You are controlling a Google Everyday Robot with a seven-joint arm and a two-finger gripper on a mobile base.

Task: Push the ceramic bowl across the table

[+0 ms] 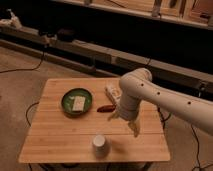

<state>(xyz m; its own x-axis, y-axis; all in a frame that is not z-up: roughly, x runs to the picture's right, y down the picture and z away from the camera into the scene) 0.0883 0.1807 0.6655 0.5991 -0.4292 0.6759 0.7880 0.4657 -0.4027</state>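
While tool hangs over table, ceramic bowl well apart from it

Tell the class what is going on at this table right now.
A white robot arm reaches in from the right over a wooden table. Its claw hangs over the table top, to the right of a green bowl and clear of it. A small red thing lies between the bowl and the arm. A white cup stands near the front edge.
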